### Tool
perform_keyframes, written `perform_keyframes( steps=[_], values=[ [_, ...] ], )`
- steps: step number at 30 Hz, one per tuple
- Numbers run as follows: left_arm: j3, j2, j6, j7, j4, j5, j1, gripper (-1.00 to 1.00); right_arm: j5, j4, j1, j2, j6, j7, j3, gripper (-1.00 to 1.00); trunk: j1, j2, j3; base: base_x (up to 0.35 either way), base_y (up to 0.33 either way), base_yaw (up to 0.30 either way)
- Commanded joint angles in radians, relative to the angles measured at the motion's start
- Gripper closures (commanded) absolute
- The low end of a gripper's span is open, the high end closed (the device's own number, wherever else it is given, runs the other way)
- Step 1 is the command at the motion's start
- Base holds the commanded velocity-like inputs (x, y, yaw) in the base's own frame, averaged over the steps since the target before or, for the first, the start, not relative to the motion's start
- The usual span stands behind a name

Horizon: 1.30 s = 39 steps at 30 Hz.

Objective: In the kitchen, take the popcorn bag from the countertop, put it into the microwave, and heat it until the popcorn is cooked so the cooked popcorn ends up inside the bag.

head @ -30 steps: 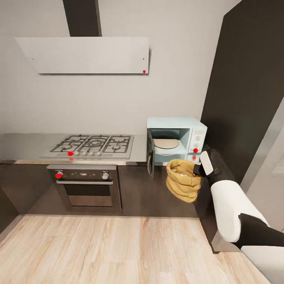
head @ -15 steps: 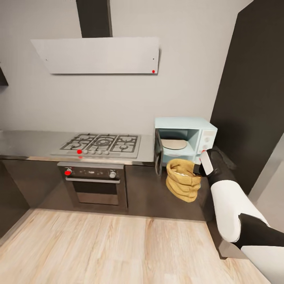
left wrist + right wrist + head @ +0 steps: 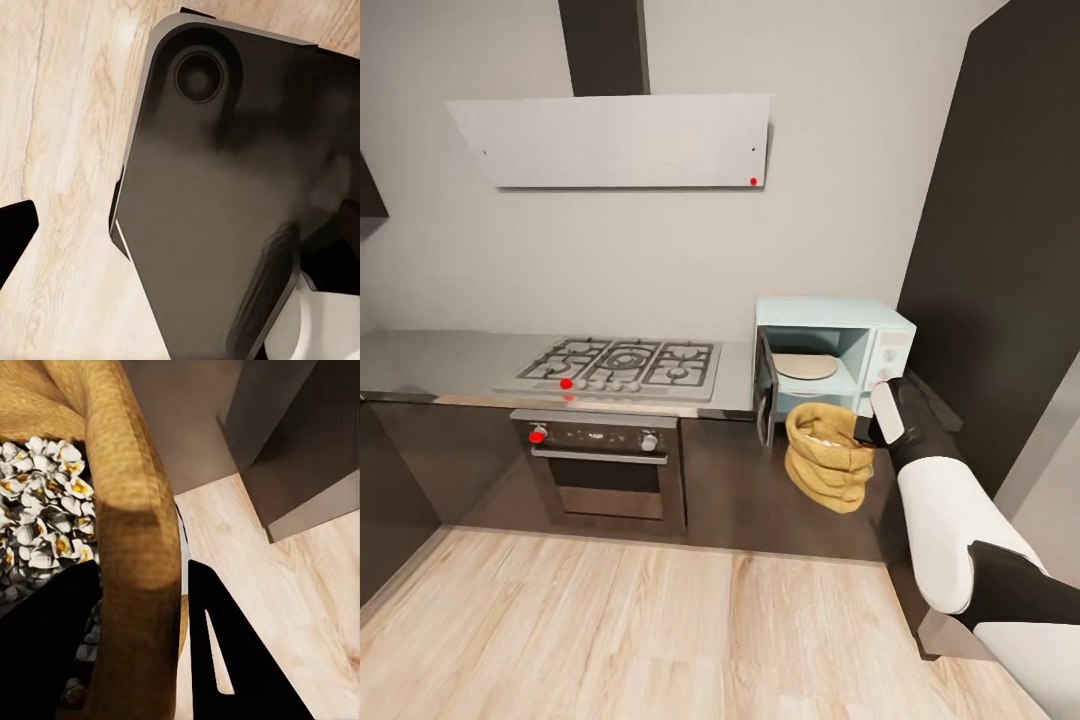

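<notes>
One end effector (image 3: 142,645) pinches popcorn bag (image 3: 828,456) rim; wrist reveals popcorn.

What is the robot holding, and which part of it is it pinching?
The right gripper is holding the popcorn bag by its rolled top rim, one finger inside and one outside. White popcorn fills the bag.

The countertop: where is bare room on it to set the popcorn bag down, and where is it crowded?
The countertop has a bare steel stretch left of the gas hob. A narrow strip lies free between the hob and the open microwave. The right end is crowded: the microwave's door swings out there, and the right gripper holds the popcorn bag just in front.
</notes>
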Motion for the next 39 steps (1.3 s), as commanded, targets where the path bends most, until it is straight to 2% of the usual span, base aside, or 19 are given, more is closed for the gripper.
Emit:
perform_keyframes(
  steps=[1, 8, 12, 17, 21, 24, 29, 34, 39],
  values=[
    [0.002, 0.0, -0.002, 0.0, -0.001, 0.002, 0.0, -1.0, -0.011, -0.001, -0.001, 0.0, 0.001, -0.01, -0.002, 1.0, 0.0, -0.001, -0.001, 0.0, 0.0, 0.0],
    [0.004, 0.0, -0.004, 0.0, -0.001, 0.002, 0.0, -1.0, -0.023, -0.004, -0.001, -0.006, 0.001, -0.008, -0.013, 1.0, 0.0, -0.001, -0.001, 0.0, 0.0, 0.0],
    [0.004, 0.0, -0.005, 0.0, -0.001, 0.0, 0.0, -1.0, -0.015, -0.033, -0.001, -0.028, 0.001, -0.013, -0.011, 1.0, 0.0, -0.001, -0.001, 0.0, 0.0, 0.0],
    [0.004, 0.0, -0.005, 0.0, -0.001, 0.0, 0.0, -1.0, -0.015, -0.065, -0.014, -0.033, 0.001, -0.024, -0.011, 1.0, 0.0, -0.001, -0.001, 0.0, 0.0, 0.0],
    [0.004, 0.0, -0.005, 0.0, -0.001, 0.0, 0.0, -1.0, -0.017, -0.016, -0.076, -0.034, 0.001, -0.05, -0.01, 1.0, 0.0, -0.001, -0.001, 0.0, 0.0, 0.0],
    [0.004, 0.0, -0.005, 0.0, -0.001, 0.0, 0.0, -1.0, -0.017, 0.089, -0.15, -0.035, 0.001, -0.075, -0.01, 1.0, 0.0, -0.001, -0.001, 0.0, 0.0, 0.0],
    [0.004, 0.0, -0.005, 0.0, -0.001, 0.0, 0.0, -1.0, -0.017, 0.235, -0.282, -0.066, 0.001, -0.097, -0.01, 1.0, 0.0, -0.001, -0.001, 0.0, 0.0, 0.0],
    [0.004, 0.0, -0.005, 0.0, -0.001, 0.0, 0.0, -1.0, -0.016, 0.269, -0.341, -0.086, 0.001, -0.121, -0.01, 1.0, 0.0, -0.001, -0.001, 0.0, 0.0, 0.0],
    [0.005, 0.0, -0.005, 0.0, -0.001, 0.0, 0.0, -1.0, -0.024, 0.264, -0.356, -0.076, 0.001, -0.131, -0.013, 1.0, 0.0, -0.001, -0.001, 0.0, 0.0, 0.0]
  ],
)
